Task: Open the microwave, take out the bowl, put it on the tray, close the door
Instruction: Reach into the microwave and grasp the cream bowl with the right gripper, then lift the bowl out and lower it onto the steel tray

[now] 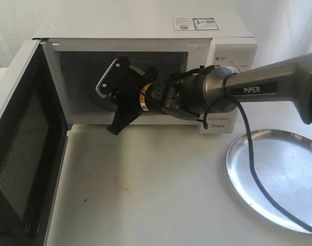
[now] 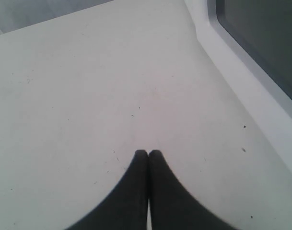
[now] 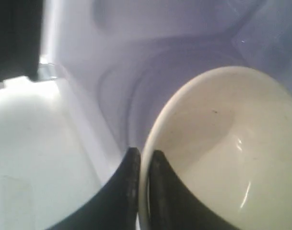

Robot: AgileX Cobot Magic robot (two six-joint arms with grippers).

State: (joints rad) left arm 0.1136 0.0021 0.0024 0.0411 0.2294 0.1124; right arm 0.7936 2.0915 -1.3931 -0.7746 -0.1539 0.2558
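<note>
Cream bowl (image 3: 222, 143) inside microwave (image 1: 145, 31) cavity | right gripper (image 3: 142, 155) nearly closed, pinching bowl rim | tray (image 1: 278, 174) outside, well apart, on the right arm's side | left gripper (image 2: 148, 153) closed, empty

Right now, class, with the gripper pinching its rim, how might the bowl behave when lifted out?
The bowl looks rigid and glossy, so it probably keeps shape but may slip. Pinched by the right gripper at one spot on the rim, it could tilt. It looks empty, so likely light.
</note>
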